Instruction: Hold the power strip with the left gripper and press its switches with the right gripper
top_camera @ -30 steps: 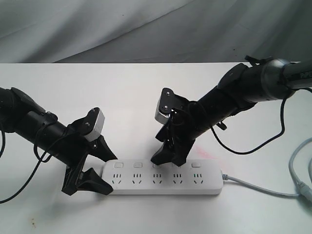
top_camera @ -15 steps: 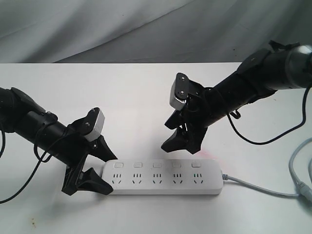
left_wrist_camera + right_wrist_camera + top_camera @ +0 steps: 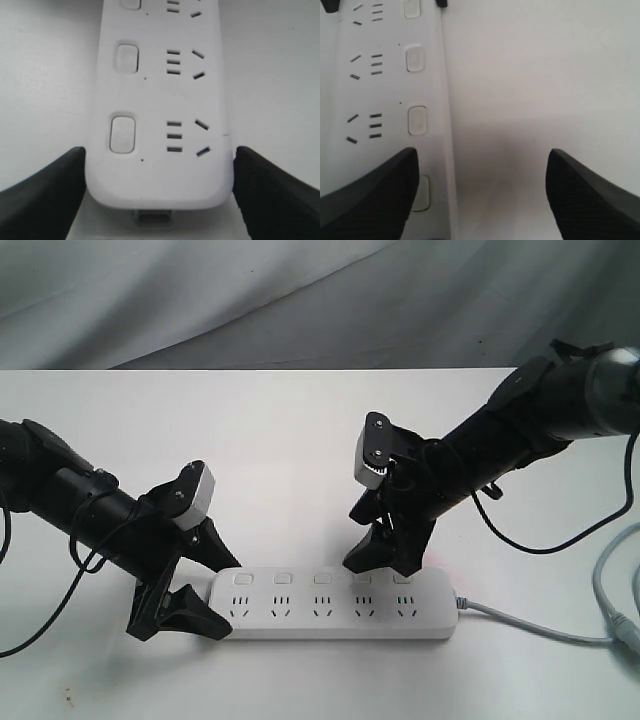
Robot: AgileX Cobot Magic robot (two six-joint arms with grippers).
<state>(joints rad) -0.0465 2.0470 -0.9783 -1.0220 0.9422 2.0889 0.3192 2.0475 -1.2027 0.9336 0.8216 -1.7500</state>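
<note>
The white power strip [image 3: 330, 612] lies flat on the table, its grey cord [image 3: 530, 625] running off to the right. My left gripper [image 3: 215, 592] is shut on the strip's left end, one black finger [image 3: 55, 185] against each long side of the power strip [image 3: 155, 100]. Its row of switches [image 3: 281, 580] runs along the far edge. My right gripper [image 3: 385, 555] is open, fingers wide apart. One finger [image 3: 375, 195] hangs over the fourth switch from the left [image 3: 423, 194] and half hides it. Whether they touch is unclear. The other finger is over bare table beyond the power strip [image 3: 390, 90].
A second grey cable [image 3: 610, 580] loops at the table's right edge. Grey cloth [image 3: 300, 300] hangs behind the white table [image 3: 280, 440]. Black wires trail from both arms.
My right gripper rose from the third switch, shifted right, and came down over the fourth. The left gripper and the strip have not moved.
</note>
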